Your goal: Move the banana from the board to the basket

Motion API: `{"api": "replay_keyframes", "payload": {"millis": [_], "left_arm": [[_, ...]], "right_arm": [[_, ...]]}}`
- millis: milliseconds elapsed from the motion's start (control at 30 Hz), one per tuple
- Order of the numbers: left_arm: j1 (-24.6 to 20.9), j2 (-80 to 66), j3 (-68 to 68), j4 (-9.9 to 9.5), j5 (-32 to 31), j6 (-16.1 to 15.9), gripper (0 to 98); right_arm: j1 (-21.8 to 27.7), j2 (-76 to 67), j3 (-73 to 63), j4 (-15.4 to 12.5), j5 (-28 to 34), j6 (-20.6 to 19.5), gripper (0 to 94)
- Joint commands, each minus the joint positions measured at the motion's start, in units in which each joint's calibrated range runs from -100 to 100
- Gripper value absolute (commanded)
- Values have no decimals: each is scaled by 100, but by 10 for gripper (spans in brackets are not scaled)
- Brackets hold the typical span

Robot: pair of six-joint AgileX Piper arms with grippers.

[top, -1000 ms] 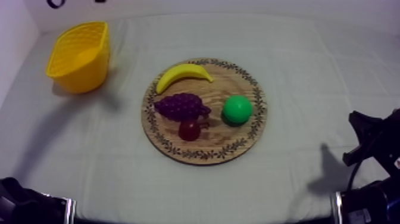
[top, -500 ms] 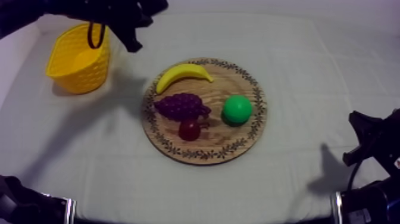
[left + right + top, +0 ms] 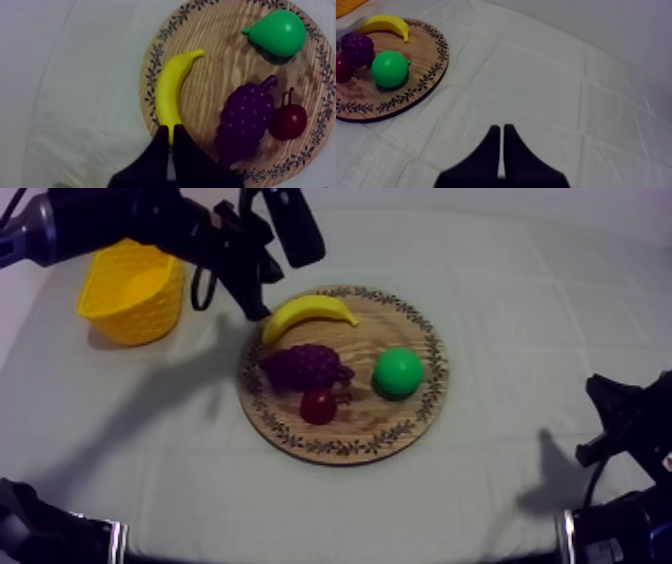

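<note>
Left gripper, high beside the yellow basket a moment ago, now at the end of the banana.

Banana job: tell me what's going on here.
The left tool, shut on nothing, hovers right at one end of the banana. The banana lies on the wooden board beside the grapes, the small red fruit and the pear. Nothing is lifted yet. The yellow basket stands off the board on the left arm's side. The right tool sits shut over the bare cloth, away from the board.
</note>
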Motion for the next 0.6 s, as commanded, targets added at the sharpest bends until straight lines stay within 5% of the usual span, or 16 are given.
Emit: {"api": "replay_keyframes", "payload": {"millis": [0, 100, 200, 567], "left_arm": [[3, 16, 39, -62, 67, 201, 219], [21, 25, 122, -173, 102, 407, 466], [75, 5, 62, -265, 193, 526, 611], [41, 433, -225, -372, 360, 873, 638]], "right_arm": [[0, -4, -3, -2, 5, 1, 5], [0, -4, -3, -2, 5, 1, 5], [0, -4, -3, -2, 5, 1, 5], [0, -4, -3, -2, 5, 1, 5]]}}
